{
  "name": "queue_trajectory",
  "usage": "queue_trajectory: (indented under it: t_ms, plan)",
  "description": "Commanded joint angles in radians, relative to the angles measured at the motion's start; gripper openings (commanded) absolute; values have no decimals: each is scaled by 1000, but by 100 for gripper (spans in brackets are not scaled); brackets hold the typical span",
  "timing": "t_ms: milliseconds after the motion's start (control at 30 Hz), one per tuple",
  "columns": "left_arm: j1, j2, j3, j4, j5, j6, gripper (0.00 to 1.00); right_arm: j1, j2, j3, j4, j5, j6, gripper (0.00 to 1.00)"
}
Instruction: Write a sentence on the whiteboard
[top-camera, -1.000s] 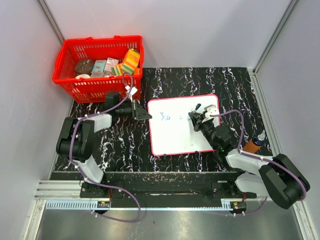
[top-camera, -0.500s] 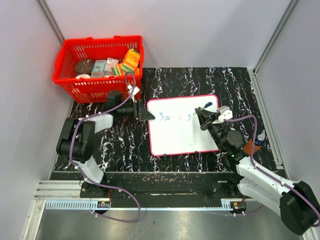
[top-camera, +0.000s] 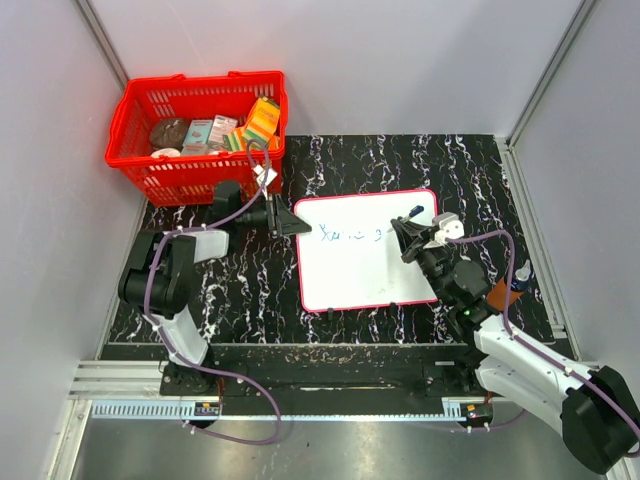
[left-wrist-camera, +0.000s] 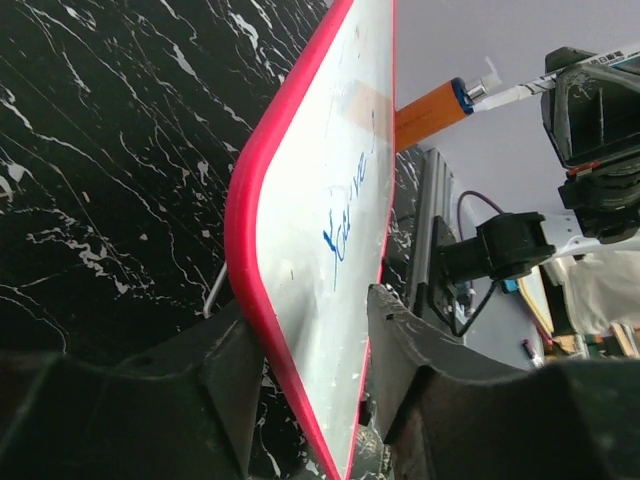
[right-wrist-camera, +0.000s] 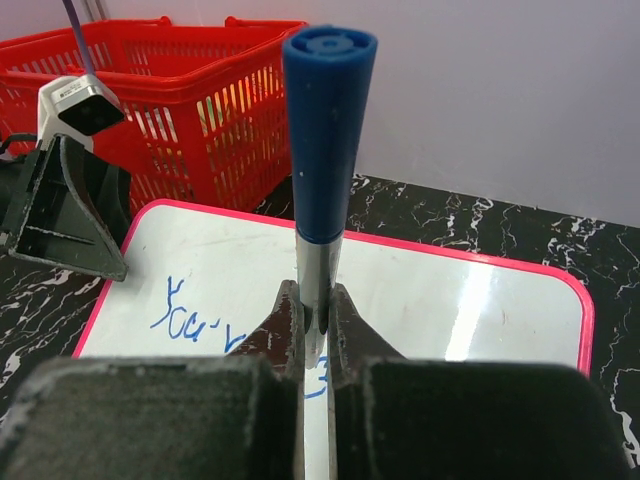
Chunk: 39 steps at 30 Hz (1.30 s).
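Looking down on a black bench (top-camera: 250, 290) with white veining, grey walls on three sides and a metal rail along the near edge. Red basket (top-camera: 180, 182) of packets sits in the far left corner. Whiteboard (top-camera: 360, 275) is propped at a slant just right of centre. Left gripper (top-camera: 291, 226) is partly open at its far left corner. Right gripper (top-camera: 405, 236) stands over its right end, jaws clamped on a blue-capped marker (top-camera: 414, 211). Orange bottle (top-camera: 500, 293) stands near the right edge behind that arm. Versus a second ago, the sentence (top-camera: 350, 236) looks the same: several blue strokes in one line, letters too small to read from above. The marker cap has shifted toward the board's right edge, and the right arm's elbow has swung out toward the near right corner. Left wrist view shows what the top misses: the whiteboard's (left-wrist-camera: 345, 120) red rim sits between the left gripper's (left-wrist-camera: 310, 325) two fingers, with the sentence (left-wrist-camera: 347, 212) edge-on. Right wrist view shows the right gripper (right-wrist-camera: 312, 322) pressed tight on the marker's (right-wrist-camera: 325, 130) silver barrel, cap up, tip hidden. The sentence (right-wrist-camera: 195, 305) starts at the whiteboard's (right-wrist-camera: 450, 290) left end, with the basket (right-wrist-camera: 200, 90) beyond.
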Motion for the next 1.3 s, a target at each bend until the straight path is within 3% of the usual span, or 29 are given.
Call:
queue_trajectory:
  t_ms: [0, 167, 333, 467, 767, 1267]
  plan:
    - [-8, 41, -17, 214, 65, -108, 43, 7, -13, 30, 26, 29, -25, 0]
    - [-14, 55, -10, 226, 73, -113, 30, 7, -23, 27, 18, 38, -39, 0]
    - [-14, 60, 6, 223, 94, -118, 0, 7, -24, 27, 7, 43, -59, 0]
    - [-14, 57, 9, 189, 96, -78, 0, 7, -20, 28, 3, 47, -86, 0]
    - [-15, 17, 55, -93, 68, 118, 0, 7, 77, 19, 61, 60, -103, 0]
    - [-29, 9, 58, -190, 38, 192, 0, 6, 250, 51, 207, 92, -106, 0]
